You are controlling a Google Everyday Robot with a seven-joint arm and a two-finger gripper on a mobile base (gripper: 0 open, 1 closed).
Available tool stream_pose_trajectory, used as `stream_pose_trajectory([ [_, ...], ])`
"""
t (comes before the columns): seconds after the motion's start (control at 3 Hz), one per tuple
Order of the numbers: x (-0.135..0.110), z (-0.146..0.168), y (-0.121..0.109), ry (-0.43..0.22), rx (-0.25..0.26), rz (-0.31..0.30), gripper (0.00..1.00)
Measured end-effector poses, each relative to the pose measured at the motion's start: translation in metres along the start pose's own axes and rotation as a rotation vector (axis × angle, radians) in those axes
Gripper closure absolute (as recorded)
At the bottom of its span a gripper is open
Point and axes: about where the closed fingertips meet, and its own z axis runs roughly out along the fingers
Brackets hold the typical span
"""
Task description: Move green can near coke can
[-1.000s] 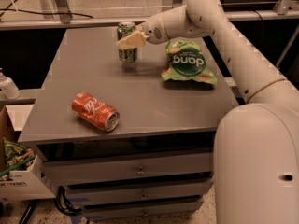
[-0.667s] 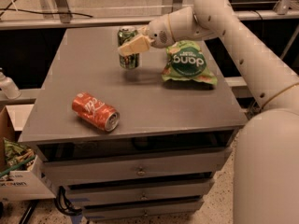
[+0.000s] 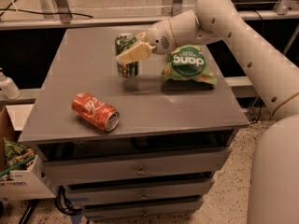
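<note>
The green can stands upright at the back middle of the grey table, with its silver top showing. My gripper reaches in from the right and is shut on the can; one pale finger crosses the can's front. I cannot tell whether the can's base touches the table top. The coke can lies on its side near the front left of the table, its silver end facing front right. It is well apart from the green can.
A flat green chip bag lies just right of the gripper, under my arm. The table has drawers below. A cardboard box stands on the floor at the left, and a white bottle beside the table.
The gripper and the green can have shifted a little toward the table's front. The arm has swung slightly. The coke can and chip bag have not moved.
</note>
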Motion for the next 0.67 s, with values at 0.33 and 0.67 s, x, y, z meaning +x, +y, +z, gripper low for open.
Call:
stream_pose_trajectory([
  [0.33, -0.002, 0.012, 0.013, -0.004, -0.030, -0.012, 1.00],
  [0.67, -0.002, 0.032, 0.037, 0.007, -0.085, -0.034, 1.00],
])
